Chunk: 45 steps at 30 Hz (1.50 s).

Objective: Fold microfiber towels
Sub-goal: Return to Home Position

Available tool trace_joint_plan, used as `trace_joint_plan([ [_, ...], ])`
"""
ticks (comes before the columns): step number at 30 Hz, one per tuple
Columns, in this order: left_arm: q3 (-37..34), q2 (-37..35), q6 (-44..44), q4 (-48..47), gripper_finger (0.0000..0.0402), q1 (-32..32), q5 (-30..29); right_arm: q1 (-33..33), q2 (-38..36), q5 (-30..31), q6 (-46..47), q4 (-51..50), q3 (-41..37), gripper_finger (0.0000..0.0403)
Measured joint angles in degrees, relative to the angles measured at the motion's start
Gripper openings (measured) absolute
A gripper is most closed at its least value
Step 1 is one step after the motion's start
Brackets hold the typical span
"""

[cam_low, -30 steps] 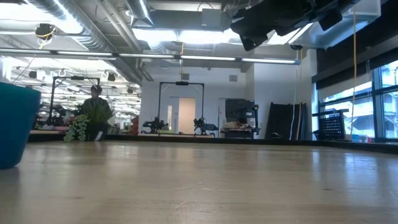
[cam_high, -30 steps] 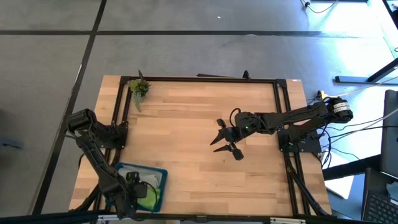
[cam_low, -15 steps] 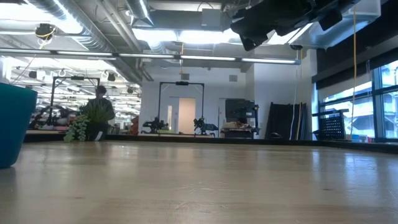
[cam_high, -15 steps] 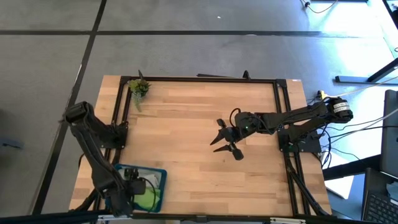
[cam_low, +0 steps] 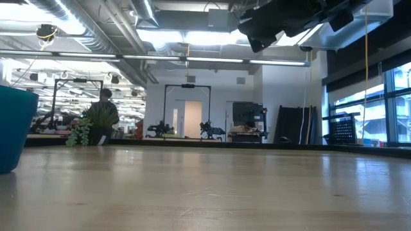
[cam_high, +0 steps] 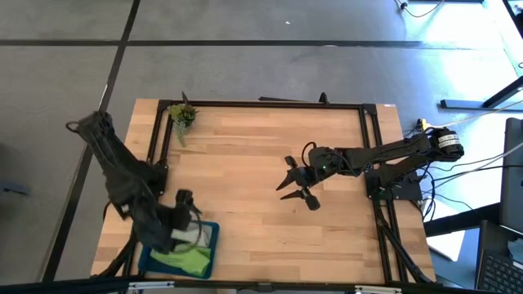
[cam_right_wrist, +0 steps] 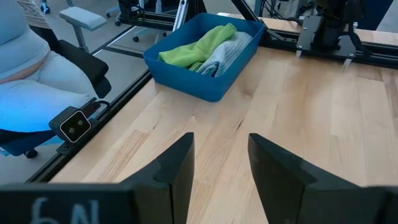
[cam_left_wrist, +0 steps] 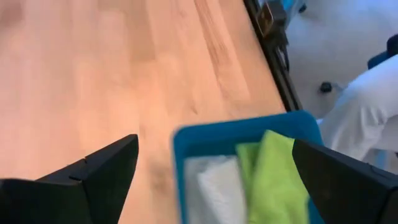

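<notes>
Left gripper [cam_left_wrist: 214, 144]: fingers spread wide, empty, over the bin [cam_left_wrist: 236, 126] edge. Right gripper [cam_high: 292, 186]: mid-table, fingers parted, nothing held or touched. Both towels lie in the blue rigid rectangular bin: green towel [cam_right_wrist: 196, 46] loosely folded, touching the grey towel [cam_right_wrist: 225, 53]; both soft and rumpled. Table [cam_high: 245, 147] is light wood plank.

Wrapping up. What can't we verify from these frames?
- Fold of the grey towel: in the right wrist view, the wall of the blue bin and the green towel hide part of it. The left wrist view cuts it at the edge.
- High view: the left arm covers part of the bin.
- Low view: the bin wall hides both towels.
</notes>
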Motion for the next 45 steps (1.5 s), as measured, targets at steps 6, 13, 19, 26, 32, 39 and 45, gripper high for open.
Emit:
trace_joint_plan([
  [6, -5.95, -11.95, 9.13, 1.14, 0.0393, 4.68, -2.08, -0.01, 0.00, 0.02, -1.13, 0.29, 0.00, 0.0152],
  [13, -19.14, -30.47, 13.68, 8.71, 0.0393, 10.63, -1.52, -1.19, -3.90, -3.87, -5.82, 2.43, 0.00, 0.0152],
  [19, -28.28, -45.23, 20.24, 14.24, 0.0393, 13.72, -0.78, -5.24, -15.72, -10.45, -6.93, -3.96, 0.02, 0.0152],
  [26, -37.70, -55.54, 28.70, 23.45, 0.0393, 17.31, -0.75, -8.18, -28.13, -10.50, -10.09, -12.30, -2.06, 0.0152],
  [32, -44.33, -61.39, 35.56, 32.12, 0.0393, 19.86, -0.20, -11.12, -38.81, -10.47, -7.03, -4.43, -14.18, 0.0152],
  [39, -50.71, -66.93, 35.32, 35.49, 0.0393, 22.87, 1.30, -13.87, -50.02, -10.49, -0.88, 8.43, -30.75, 0.0152],
  [45, -55.55, -70.05, 35.75, 38.56, 0.0393, 25.03, 1.44, -15.61, -61.38, -10.48, 1.66, 13.35, -40.50, 0.0152],
])
